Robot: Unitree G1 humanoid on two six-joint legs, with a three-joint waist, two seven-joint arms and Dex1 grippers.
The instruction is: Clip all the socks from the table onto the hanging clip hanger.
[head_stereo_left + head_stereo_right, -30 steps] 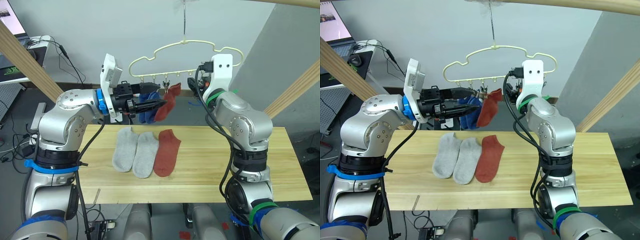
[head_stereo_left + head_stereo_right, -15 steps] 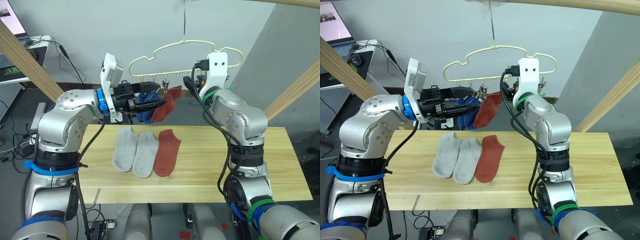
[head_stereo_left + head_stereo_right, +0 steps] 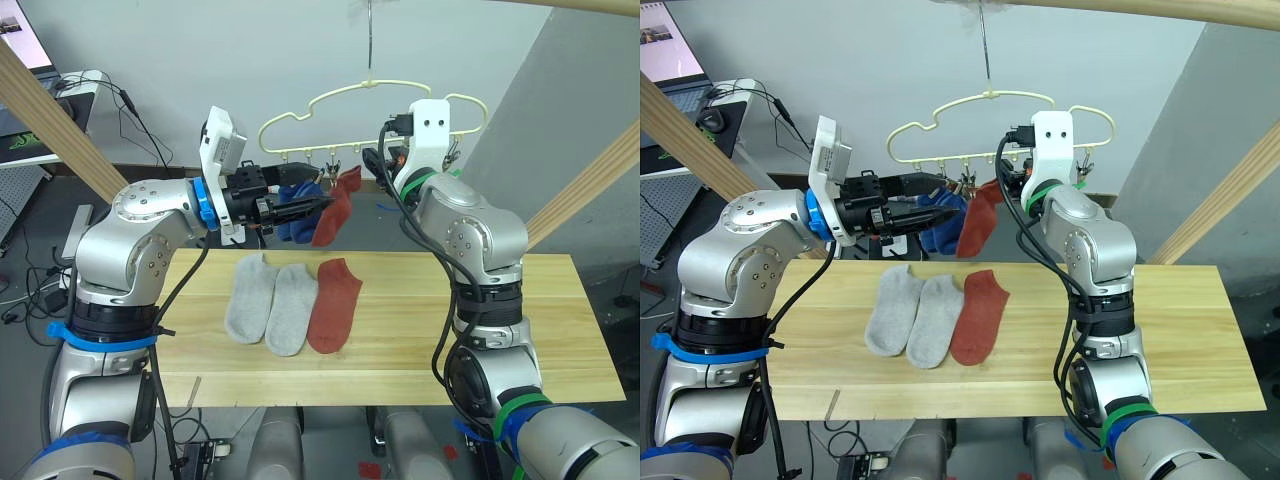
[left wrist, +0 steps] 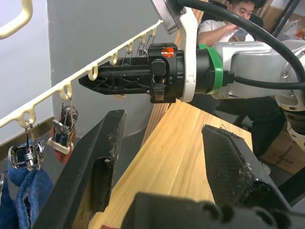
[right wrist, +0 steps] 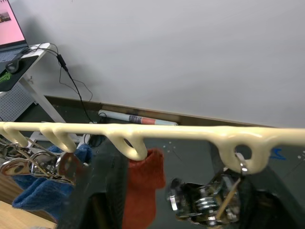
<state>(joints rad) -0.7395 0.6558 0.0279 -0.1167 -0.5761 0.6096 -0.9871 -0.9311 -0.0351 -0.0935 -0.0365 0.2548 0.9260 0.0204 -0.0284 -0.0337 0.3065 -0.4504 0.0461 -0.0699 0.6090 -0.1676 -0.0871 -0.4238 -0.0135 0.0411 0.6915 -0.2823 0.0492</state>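
Up at the clip hanger [image 3: 372, 110], both arms are raised to its lower bar. The left gripper [image 3: 318, 206] reaches in from the left side of the hanger with its two black fingers [image 4: 90, 167] spread apart and nothing between them, tips just beside the hanging socks. Two blue socks [image 3: 295, 228] dangle from clips on the left stretch of the bar, and a rust-red sock [image 3: 335, 208] hangs right next to them, toward the hanger's middle. The right gripper [image 4: 95, 80] sits on the other side of that red sock, just below the bar and pointed along it; in the left wrist view its partly open fingers look like one dark wedge, holding nothing. From the right wrist camera the cream bar runs straight across, with a bare metal clip [image 5: 205, 200] hanging from a loop near that gripper and the red sock beyond it. Below the hanger, the table [image 3: 480, 340] carries the three socks not yet clipped: two light grey socks [image 3: 270, 300] lying side by side and touching, and a second rust-red sock [image 3: 333, 303] touching the grey pair on the side toward the right arm, all three directly under the hanger's left half.
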